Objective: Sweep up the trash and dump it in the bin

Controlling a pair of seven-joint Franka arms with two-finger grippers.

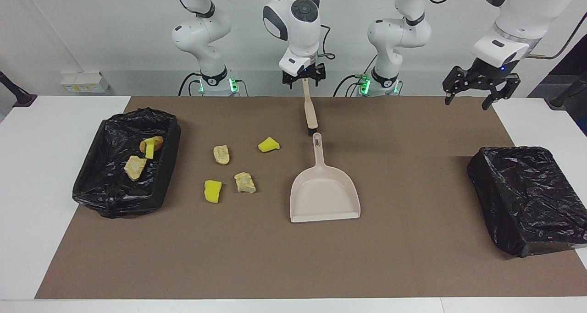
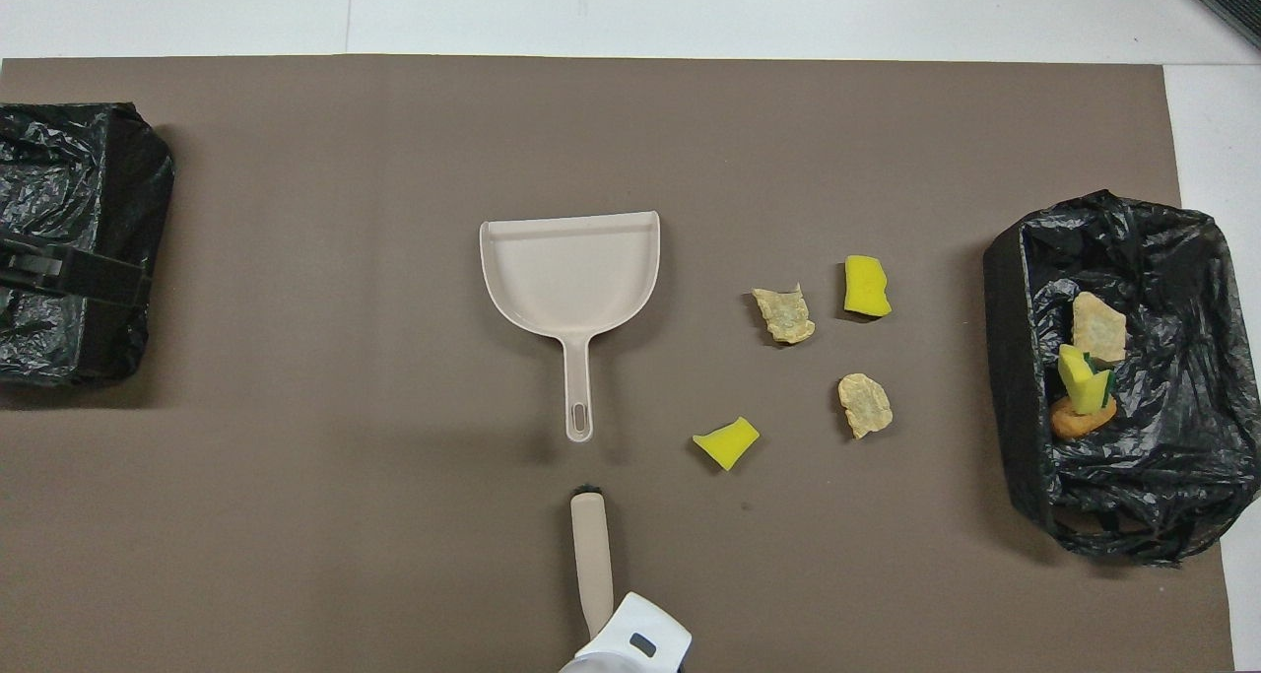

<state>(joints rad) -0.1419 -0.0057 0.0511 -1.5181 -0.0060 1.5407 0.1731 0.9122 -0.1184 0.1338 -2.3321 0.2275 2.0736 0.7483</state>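
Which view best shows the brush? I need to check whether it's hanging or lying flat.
The facing view: the brush lies flat under the open right gripper, its dark tip just by the dustpan handle. The overhead view shows only its handle, partly hidden under the arm.

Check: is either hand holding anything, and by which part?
Right hand is open and holds nothing; left hand holds nothing.
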